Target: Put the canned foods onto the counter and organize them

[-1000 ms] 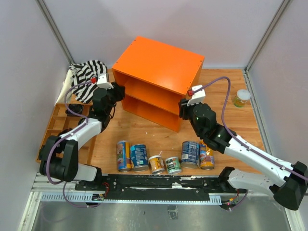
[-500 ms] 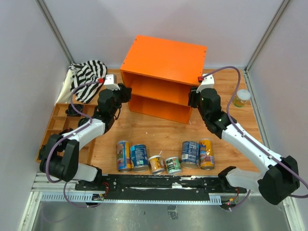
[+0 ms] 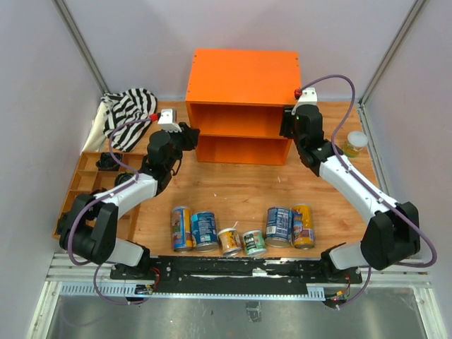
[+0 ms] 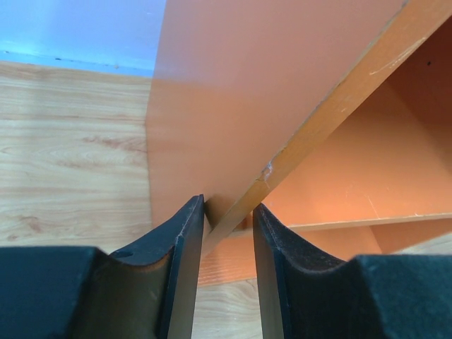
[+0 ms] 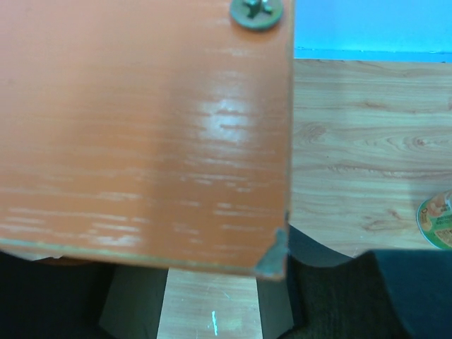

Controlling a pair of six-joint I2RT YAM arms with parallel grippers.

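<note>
Cans (image 3: 204, 231): six lie on their sides in a row on the table (image 3: 233, 187) close to the arm bases, well apart from the counter (image 3: 242, 67). A seventh can (image 3: 354, 143), small and white-topped, stands alone near the table's right edge. None is on the counter and you hold none. Counter: orange, back centre, open front and middle shelf facing you. Left gripper (image 3: 189, 135): clamped on the front edge of the counter's left side panel, one of its fingers (image 4: 185, 240) on each face. Right gripper (image 3: 291, 127): at the front of the right side panel. The counter's top board covers part of the wrist view, so you cannot tell whether it grips or stands free. Also present, left side: striped cloth (image 3: 127, 113), brown tray (image 3: 88, 176). Step in hand, by my reading: setting the counter in place, with can-loading not yet begun. Next move calls for: letting go on both sides, backing off without nudging the counter, then folding one arm back to the row and spreading the jaws wide enough for an end can.
</note>
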